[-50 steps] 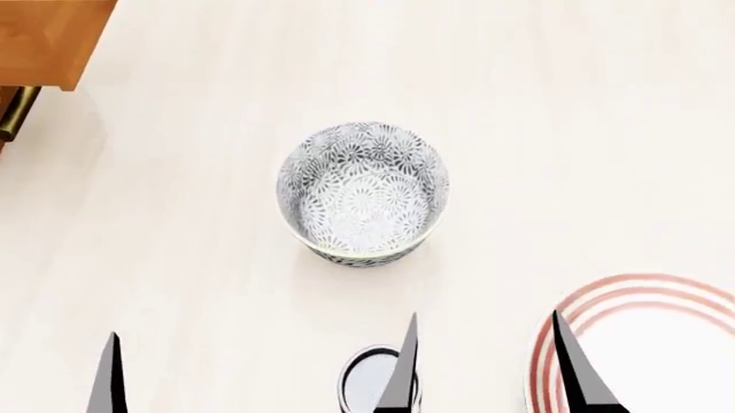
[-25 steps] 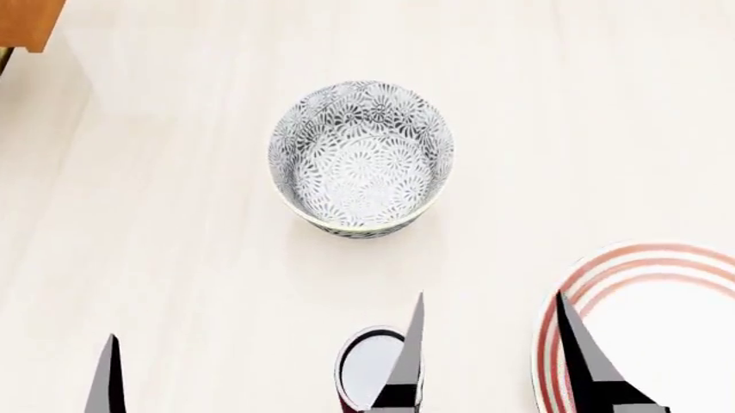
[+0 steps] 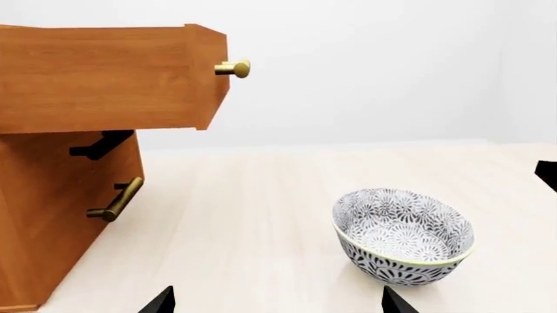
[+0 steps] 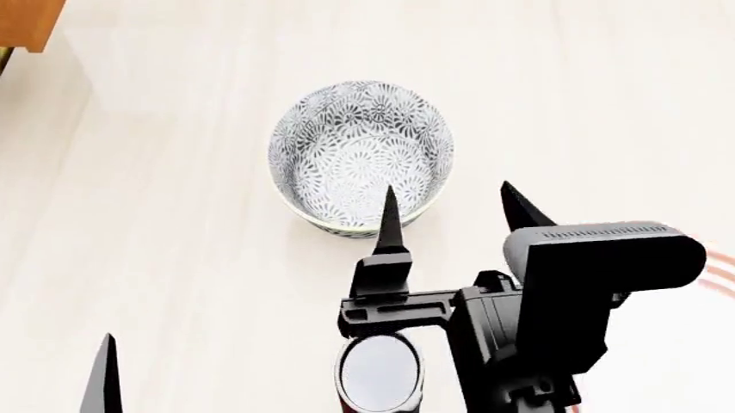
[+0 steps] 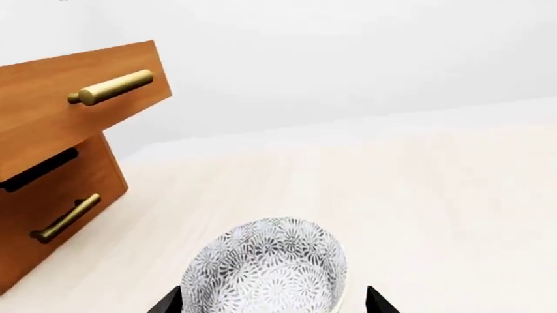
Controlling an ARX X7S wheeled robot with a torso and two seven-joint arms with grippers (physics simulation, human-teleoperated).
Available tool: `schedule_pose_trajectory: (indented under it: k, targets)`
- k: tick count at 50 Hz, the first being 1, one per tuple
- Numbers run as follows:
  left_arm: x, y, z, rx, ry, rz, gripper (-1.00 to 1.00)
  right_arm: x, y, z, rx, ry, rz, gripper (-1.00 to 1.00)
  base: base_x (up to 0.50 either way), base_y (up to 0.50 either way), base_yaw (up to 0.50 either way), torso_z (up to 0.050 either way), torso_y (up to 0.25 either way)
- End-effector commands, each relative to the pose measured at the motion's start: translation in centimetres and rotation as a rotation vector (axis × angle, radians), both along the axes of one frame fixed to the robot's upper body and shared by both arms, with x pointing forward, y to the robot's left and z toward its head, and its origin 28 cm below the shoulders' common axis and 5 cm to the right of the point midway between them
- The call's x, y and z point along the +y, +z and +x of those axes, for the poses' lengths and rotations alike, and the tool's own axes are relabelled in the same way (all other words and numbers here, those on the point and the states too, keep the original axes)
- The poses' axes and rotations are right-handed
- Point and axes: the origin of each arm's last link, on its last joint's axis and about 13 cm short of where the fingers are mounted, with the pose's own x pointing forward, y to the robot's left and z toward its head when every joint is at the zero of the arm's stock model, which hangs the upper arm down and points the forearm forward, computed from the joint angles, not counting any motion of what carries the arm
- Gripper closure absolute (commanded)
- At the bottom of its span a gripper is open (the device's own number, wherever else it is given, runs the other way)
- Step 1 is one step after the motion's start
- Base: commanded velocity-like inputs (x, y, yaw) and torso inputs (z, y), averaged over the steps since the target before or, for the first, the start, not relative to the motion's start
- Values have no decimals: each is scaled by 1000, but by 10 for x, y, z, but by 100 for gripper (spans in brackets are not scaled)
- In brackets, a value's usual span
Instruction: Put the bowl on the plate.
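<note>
The bowl (image 4: 361, 158) sat upright on the pale tabletop (image 4: 172, 224), out in the open, its grey-black flowers showing inside and out. The right pincer (image 4: 452, 206) hung right at its near rim, spread wide, one dark fingertip (image 4: 388, 215) overlapping the bowl's near edge in the head view and the other off beside it; whether it touched the bowl could not be told. From the right wrist the bowl (image 5: 268, 270) lay between both tips. The plate (image 4: 721, 265) showed only a sliver of red rings at the right edge, mostly hidden behind the right arm. A dark can (image 4: 379, 372) stood near the arm, closer to the robot than the bowl. The left pincer (image 3: 274, 303) stood wide, well short of the bowl (image 3: 403, 235). A wooden drawer cabinet (image 3: 61, 156) with brass handles stood off to the left.
</note>
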Motion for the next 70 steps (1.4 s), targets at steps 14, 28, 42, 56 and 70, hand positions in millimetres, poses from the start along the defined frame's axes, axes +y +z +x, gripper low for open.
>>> schedule_pose_trajectory:
  k: [14, 28, 42, 56, 70]
  targets:
    - [3, 7, -2, -33, -1, -28, -100, -7, 15, 82, 170, 24, 300, -100, 0, 0, 0, 0, 0]
    - [2, 8, -3, -35, -5, -32, -100, 6, 7, 107, 260, 46, 343, -100, 0, 0, 0, 0, 0]
    - [2, 8, -3, -33, -8, -31, -100, 9, 9, 120, 326, -12, 400, -100, 0, 0, 0, 0, 0]
    - [1, 5, -2, -29, -12, -30, -100, 7, 11, 128, 354, -103, 488, -100, 0, 0, 0, 0, 0]
    - [1, 6, -3, -27, -15, -33, -100, 12, -7, 146, 470, -149, 596, -100, 0, 0, 0, 0, 0]
